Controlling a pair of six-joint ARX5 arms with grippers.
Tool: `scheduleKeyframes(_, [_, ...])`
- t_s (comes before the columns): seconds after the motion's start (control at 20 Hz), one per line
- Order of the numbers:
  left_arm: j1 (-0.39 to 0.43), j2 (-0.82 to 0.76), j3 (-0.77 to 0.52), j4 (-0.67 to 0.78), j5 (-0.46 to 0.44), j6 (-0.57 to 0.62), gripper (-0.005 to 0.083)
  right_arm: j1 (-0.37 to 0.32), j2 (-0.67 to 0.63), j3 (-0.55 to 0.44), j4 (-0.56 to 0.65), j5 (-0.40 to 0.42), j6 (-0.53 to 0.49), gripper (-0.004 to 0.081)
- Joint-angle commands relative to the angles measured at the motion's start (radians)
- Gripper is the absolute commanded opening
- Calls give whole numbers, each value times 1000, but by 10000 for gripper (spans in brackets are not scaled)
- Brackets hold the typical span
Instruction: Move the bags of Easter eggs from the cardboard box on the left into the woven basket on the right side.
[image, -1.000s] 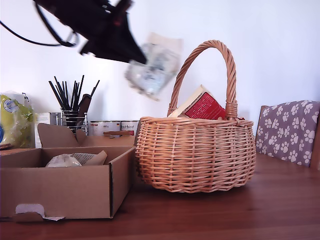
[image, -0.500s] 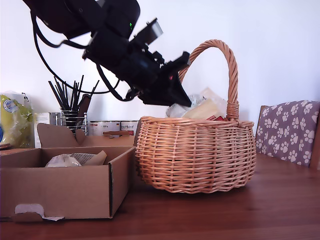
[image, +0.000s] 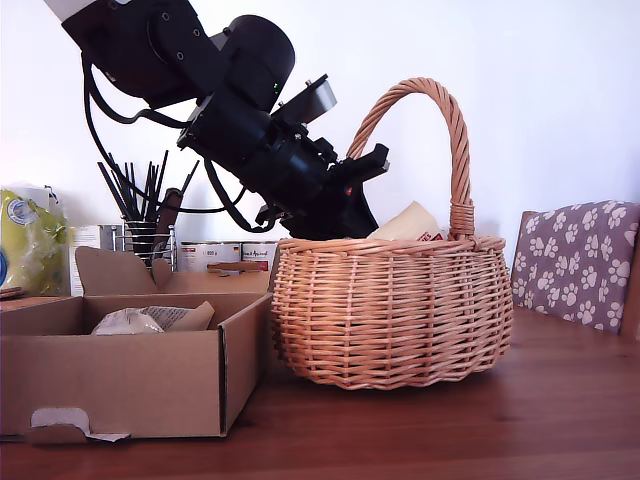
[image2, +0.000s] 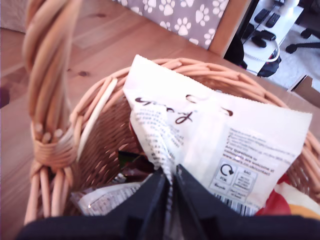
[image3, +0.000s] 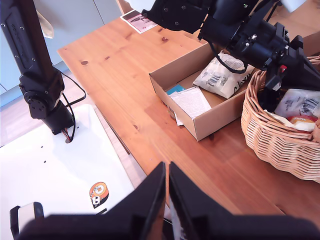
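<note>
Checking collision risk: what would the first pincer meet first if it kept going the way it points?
Probably the other bags lying in the woven basket. My first pincer is shut on the whitish bag and points down into it; depth below is unclear.

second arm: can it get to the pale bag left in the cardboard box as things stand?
Probably yes. My second tool hangs shut and empty over bare table, the cardboard box is open-topped, and the pale bag lies uncovered. My first tool is over the woven basket, not the box.

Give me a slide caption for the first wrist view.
My first gripper lowers a white bag into the woven basket.
</note>
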Motion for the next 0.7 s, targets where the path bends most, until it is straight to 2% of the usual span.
scheduleKeyframes(0.0, [-24, 51, -14, -4, 7, 2, 37, 5, -6, 3, 4, -1, 0, -13])
scheduleKeyframes(0.1, [-24, 50, -4, -13, 8, 1, 56, 5, -6, 3, 2, -1, 0, -13])
scheduleKeyframes(0.15, [-24, 42, 4, -24, 9, 2, 123, 5, -6, 3, 1, -1, 0, -13])
scheduleKeyframes(0.25, [-24, 3, 6, -26, 24, 27, 366, 5, -6, 3, -3, -1, 0, -13])
scheduleKeyframes(0.3, [-24, -26, 6, -33, 35, 27, 430, 5, -6, 3, -6, -1, 0, -13])
scheduleKeyframes(0.45, [-23, -128, 6, -103, 33, 55, 430, 5, -6, 3, -7, -1, 0, -13])
scheduleKeyframes(0.65, [-1, -235, 4, -298, 23, 113, 426, 5, -6, 3, -2, 0, 0, -13])
